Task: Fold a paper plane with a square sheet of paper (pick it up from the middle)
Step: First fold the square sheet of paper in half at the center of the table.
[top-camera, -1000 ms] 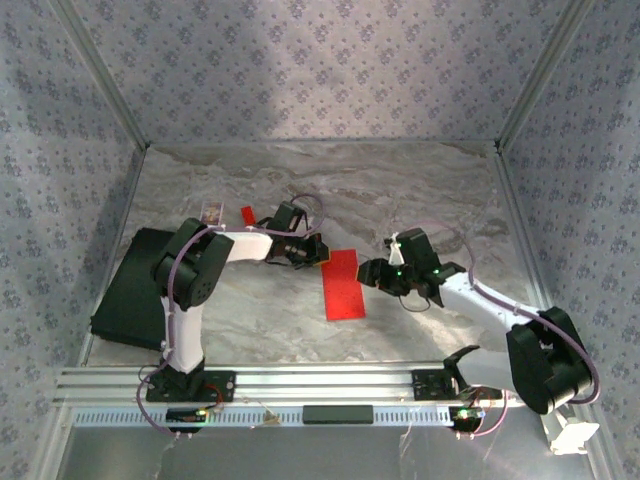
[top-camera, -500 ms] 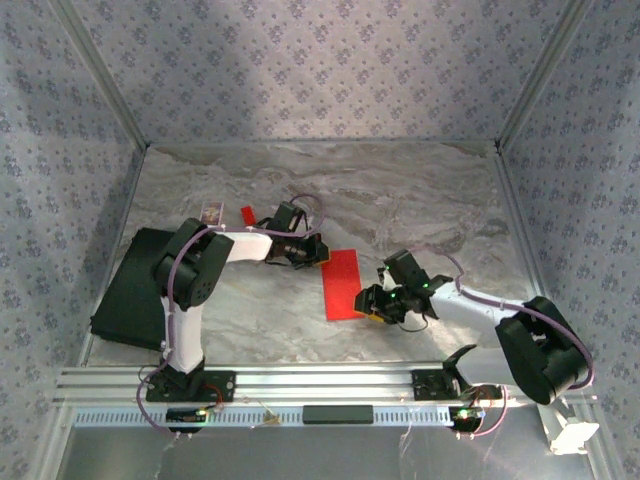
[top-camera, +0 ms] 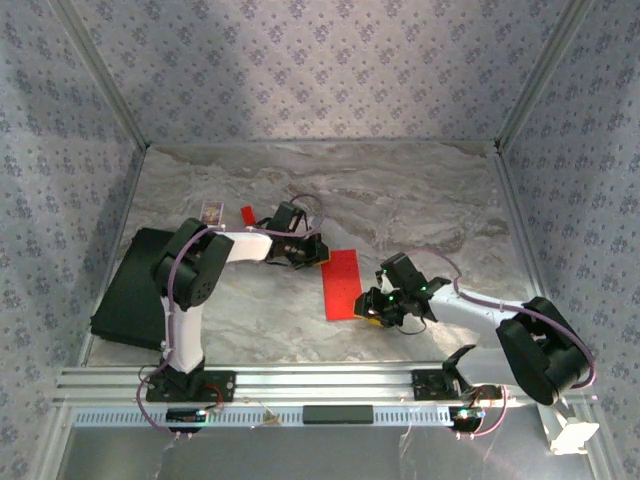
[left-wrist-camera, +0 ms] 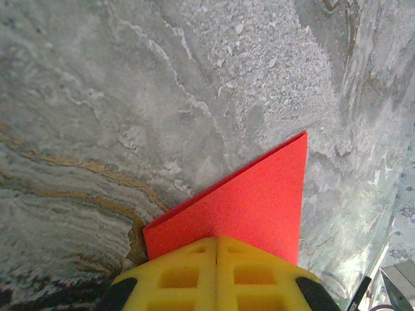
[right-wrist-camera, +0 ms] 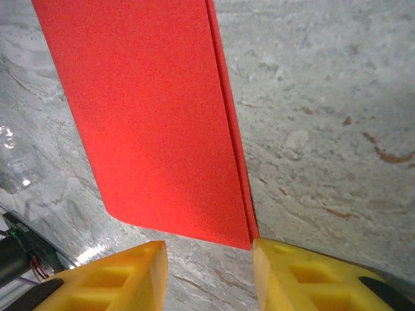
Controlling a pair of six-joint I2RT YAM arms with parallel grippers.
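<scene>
**A:** Where's the paper?

**B:** The red sheet (top-camera: 342,285) lies flat on the marble table (top-camera: 430,200), mid-table between the two arms. It's folded into a long narrow rectangle, with the long side running away from the bases.

**A:** Left claw?

**B:** The left gripper (top-camera: 316,257) is at the sheet's far-left corner. On the left wrist cam the yellow fingers (left-wrist-camera: 188,275) are tight together with no gap. Their tips are over the sheet's edge, and one pointed corner of the sheet (left-wrist-camera: 259,194) sticks out past them. I can't tell whether the paper is pinched or just sits under the tips.

**A:** Right claw?

**B:** The right gripper (top-camera: 370,310) is low at the sheet's near-right corner. Its jaws are apart and it's holding nothing. On the right wrist cam the sheet's near end (right-wrist-camera: 149,116) faces the gap. The near corner is right at the inner tip of the finger on the right of that view (right-wrist-camera: 305,275). The other finger is just off the near edge. A doubled layer shows along the sheet's long edge on that side.

**A:** Anything else on the table?

**B:** A small red block (top-camera: 247,214) and a patterned card (top-camera: 211,212) sit near each other at far left, behind the left arm and apart from the sheet. A black pad (top-camera: 125,290) lies along the left edge beside the left arm.
</scene>
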